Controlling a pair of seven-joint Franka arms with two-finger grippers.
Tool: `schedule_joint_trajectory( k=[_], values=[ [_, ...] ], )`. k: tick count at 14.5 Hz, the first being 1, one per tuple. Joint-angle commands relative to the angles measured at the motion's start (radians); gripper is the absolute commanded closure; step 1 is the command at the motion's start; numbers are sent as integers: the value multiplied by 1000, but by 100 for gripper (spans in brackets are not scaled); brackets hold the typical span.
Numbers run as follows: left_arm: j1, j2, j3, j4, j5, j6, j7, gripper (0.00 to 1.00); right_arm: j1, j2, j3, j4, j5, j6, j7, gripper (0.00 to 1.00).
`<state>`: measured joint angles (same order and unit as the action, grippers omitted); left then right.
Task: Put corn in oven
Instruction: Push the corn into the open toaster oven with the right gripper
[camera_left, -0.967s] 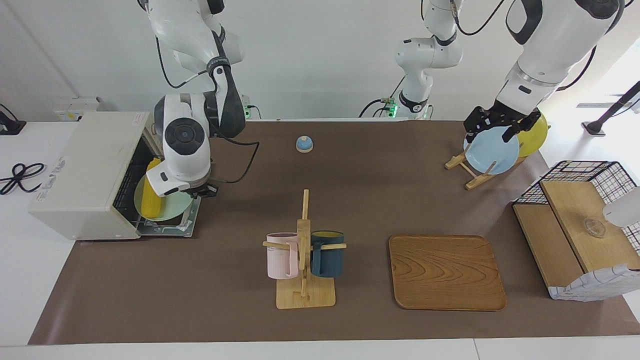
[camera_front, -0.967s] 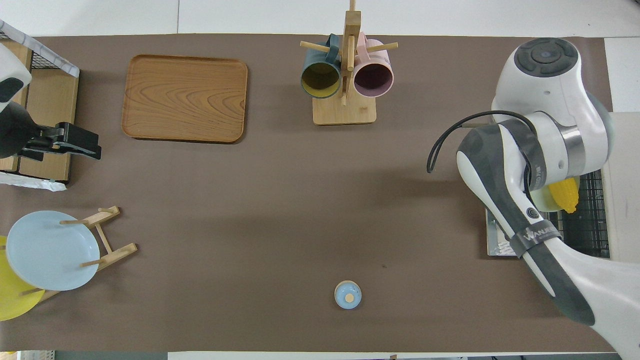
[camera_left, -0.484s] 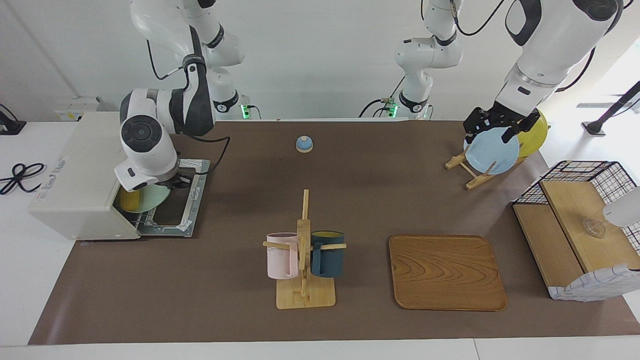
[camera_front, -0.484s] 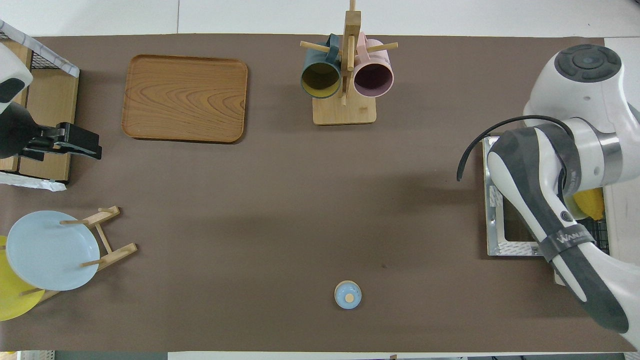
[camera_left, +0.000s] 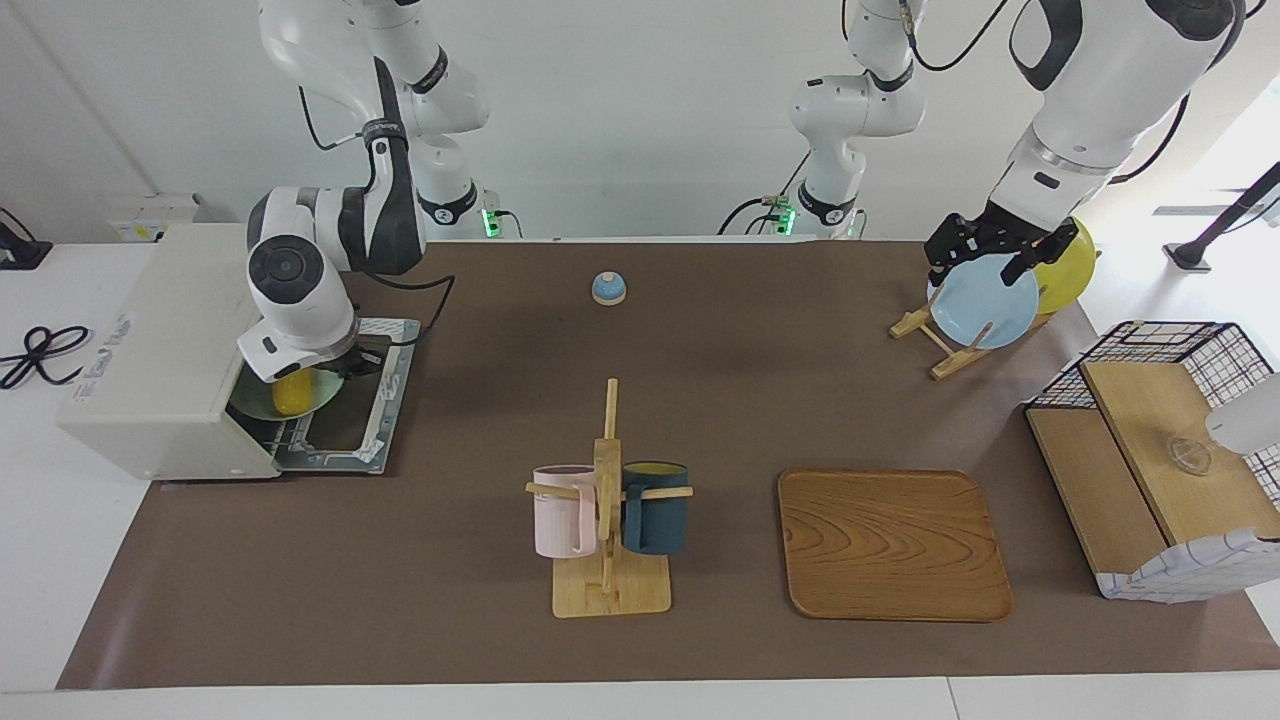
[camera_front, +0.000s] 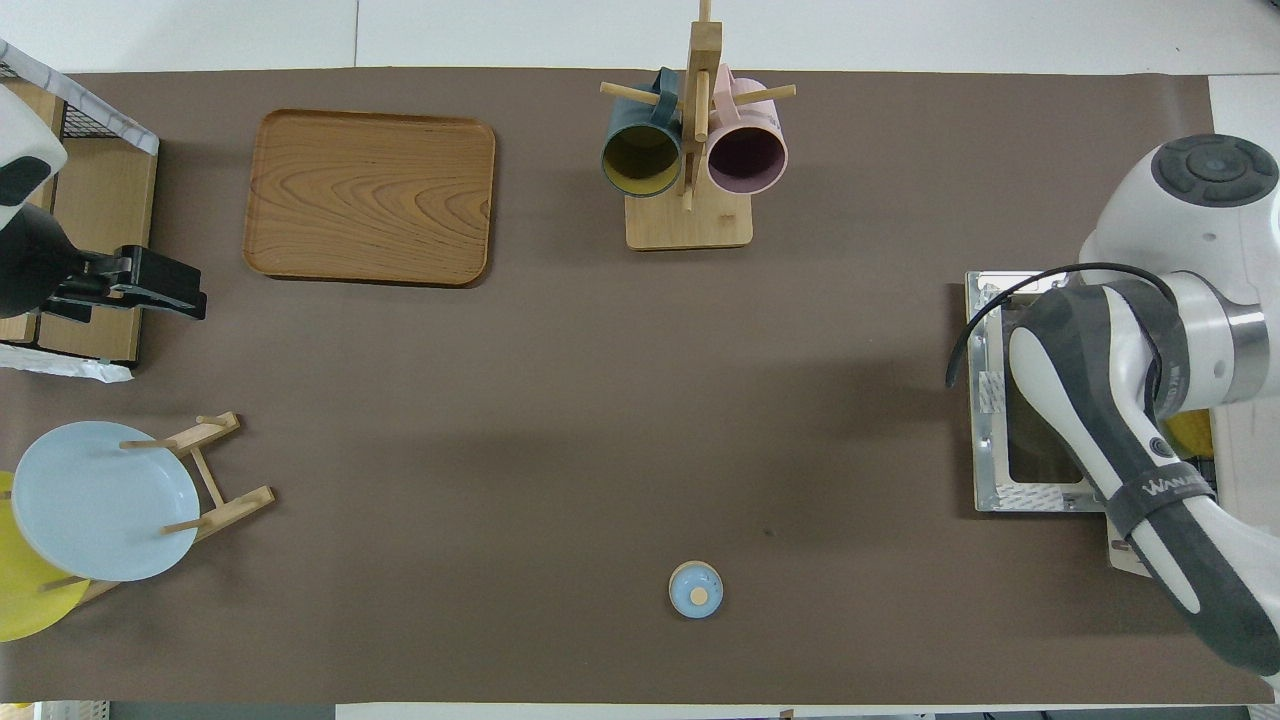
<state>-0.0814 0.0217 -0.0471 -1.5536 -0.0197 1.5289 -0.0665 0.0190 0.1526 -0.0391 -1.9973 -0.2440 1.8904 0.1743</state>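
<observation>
well, the whole move comes down to one line: from my right gripper (camera_left: 340, 372) the corn (camera_left: 289, 396) lies straight inward, toward the oven (camera_left: 160, 350) and the right arm's end of the table. the corn rests on a pale green plate (camera_left: 248, 405). that plate sits in the oven's mouth, its inner part already in the shade of the cavity and its outer rim over the hinge end of the open door (camera_left: 352, 425), which lies flat on the table in front of the oven.

my right gripper is closed tight. it is low over the door, at the plate's outer rim. i judge it is pinching that rim, though my own wrist hides the contact. so i am carrying the plate, not the cob itself.

only a short yellow stretch of the corn shows under my wrist. from that stretch, its long axis seems to run across the mouth, parallel to the oven's front, not pointing into it. that calls for a steady push: the cob goes in broadside and could roll along the direction of travel. from overhead just a sliver of yellow shows at the cavity's edge.

what remains, as i see it, is a little more travel inward along that same line, level, so the plate settles on the rack.

my left gripper (camera_left: 990, 250) waits with its jaws wide, high up at the left arm's end, well apart from all this.
</observation>
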Motion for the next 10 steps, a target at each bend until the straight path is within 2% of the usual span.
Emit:
schedule_joint_trajectory(
  k=[1, 8, 9, 10],
  values=[
    [9, -20, -4, -14, -14, -3, 8, 0, -40, -24, 15, -43, -17, 53, -62, 100],
    [9, -20, -4, -16, -14, 4, 2, 0, -79, -24, 16, -43, -12, 50, -113, 100],
    [9, -20, -4, -16, -14, 4, 1, 0, -79, -24, 16, -43, -6, 52, -111, 88],
    [9, -22, -4, -19, -14, 4, -1, 0, -80, -22, 16, -41, -5, 52, -111, 64]
  ],
)
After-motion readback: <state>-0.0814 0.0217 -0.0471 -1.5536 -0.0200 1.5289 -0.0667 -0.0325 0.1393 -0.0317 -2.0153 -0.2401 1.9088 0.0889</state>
